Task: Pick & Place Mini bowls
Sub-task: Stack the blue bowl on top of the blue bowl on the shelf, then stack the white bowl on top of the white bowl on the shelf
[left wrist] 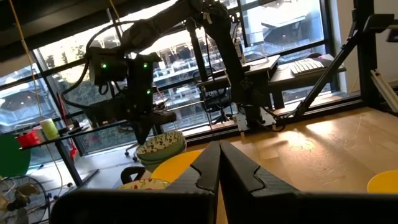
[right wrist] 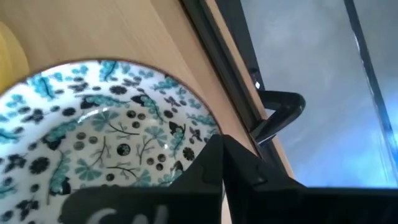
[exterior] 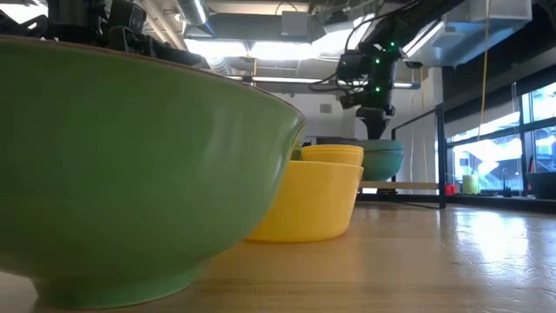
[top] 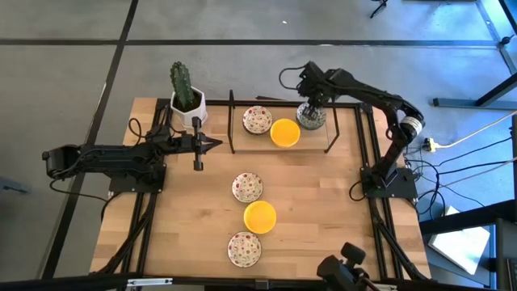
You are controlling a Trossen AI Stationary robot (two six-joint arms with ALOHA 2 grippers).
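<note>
Three mini bowls lie in a row at the table's far side: a red-speckled one point(top: 258, 120), a yellow one point(top: 284, 132) and a grey-green patterned one point(top: 310, 115) point(right wrist: 93, 137). Three more rest on their bases down the middle: red-speckled point(top: 247, 187), yellow point(top: 260, 217) and red-speckled point(top: 244, 249). My right gripper point(top: 313, 101) point(right wrist: 221, 155) is shut with nothing between its fingers. It points steeply down over the rim of the grey-green bowl point(exterior: 382, 159). My left gripper point(top: 212, 144) point(left wrist: 219, 165) is shut, level, at the table's left. My right gripper's shut fingertips point(right wrist: 214, 149) stand right at the grey-green bowl's rim point(right wrist: 193, 121), coming from above. Whether they touch it, I cannot tell. The bowl rests upright on its base.
A white pot with a cactus point(top: 187, 101) stands at the far left corner. A low black frame point(top: 233, 121) surrounds the far row of bowls. Black rails point(top: 367, 153) run along the table's right edge. Bare wood lies right of the middle bowls.
</note>
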